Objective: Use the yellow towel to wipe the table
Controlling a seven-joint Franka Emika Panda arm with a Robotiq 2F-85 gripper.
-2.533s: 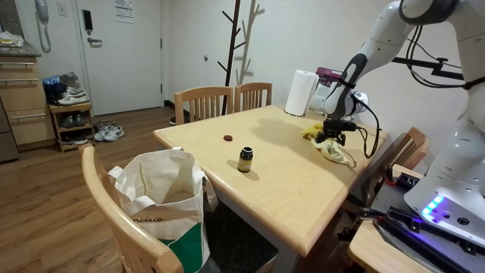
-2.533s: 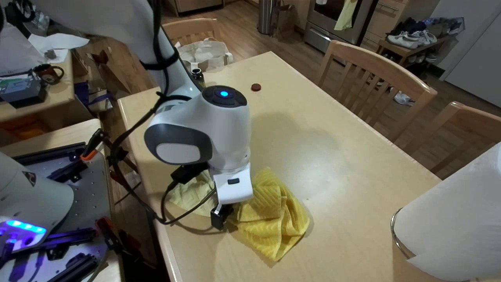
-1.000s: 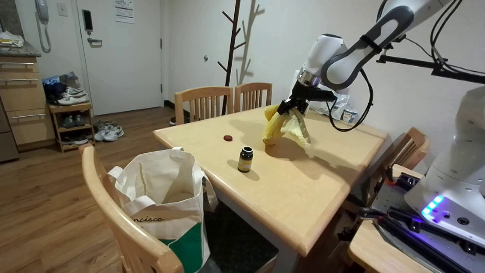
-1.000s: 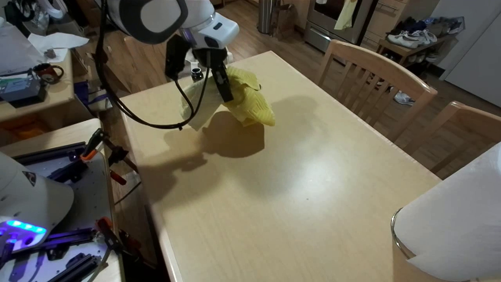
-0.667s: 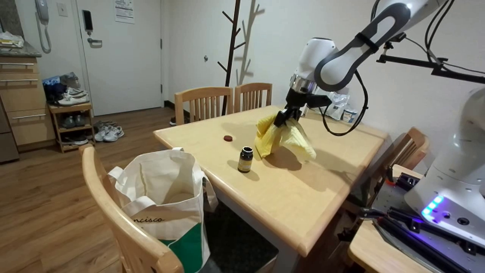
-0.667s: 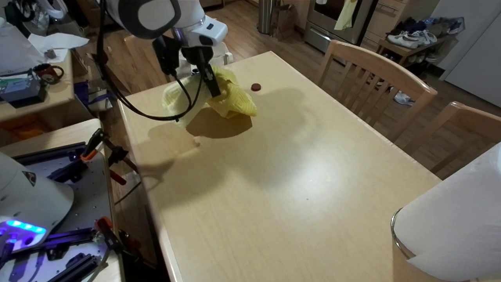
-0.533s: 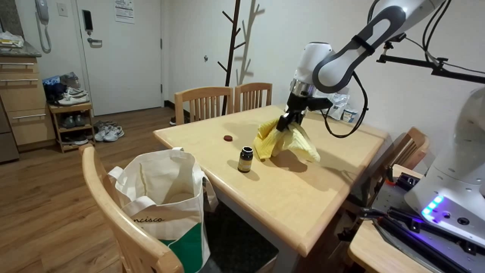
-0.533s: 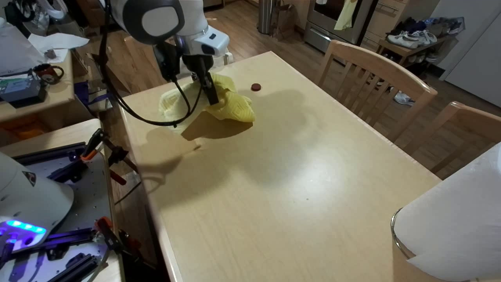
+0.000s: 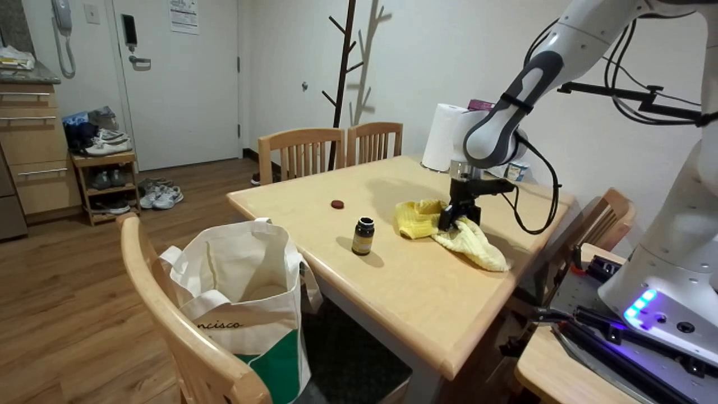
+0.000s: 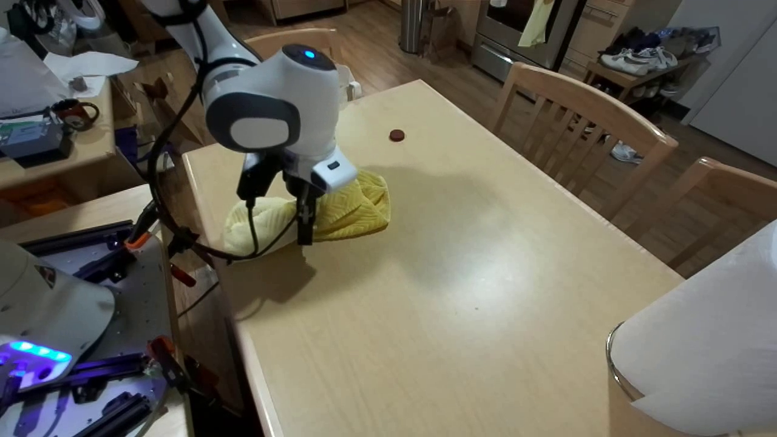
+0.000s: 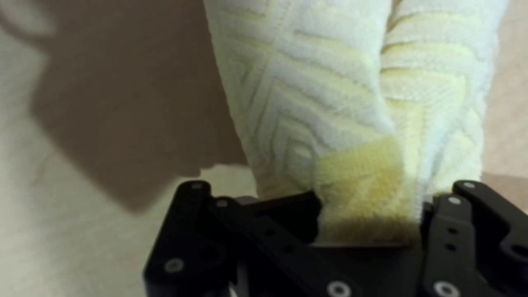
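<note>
1. While the gripper (image 9: 461, 223) pointed down at the desk (image 9: 404, 280), we had the yellow towel (image 9: 465, 241) pinched in it, with cloth resting on the desk to either side of the grip.
2. In the wrist view we saw the towel bunched between the fingers (image 11: 268, 233), its pale folds (image 11: 313, 95) stretching toward twelve o'clock and a dark shadow (image 11: 123, 103) lying toward ten.
3. In an exterior view we found the brighter end (image 9: 418, 220) at nine o'clock from the gripper and the paler end (image 9: 477, 249) between four and five.
4. Our dark jar (image 9: 363, 237) stood upright near the towel, apart from it, also close to nine o'clock from the gripper.
5. We saw the dark red cap (image 9: 337, 205) in both exterior views; where the jar showed too, it lay between ten and eleven o'clock from the jar.
6. Toward half past eleven from the gripper we had the white paper roll (image 9: 440, 137), and toward eight from the jar a white tote bag (image 9: 263, 331), beside the desk.
</note>
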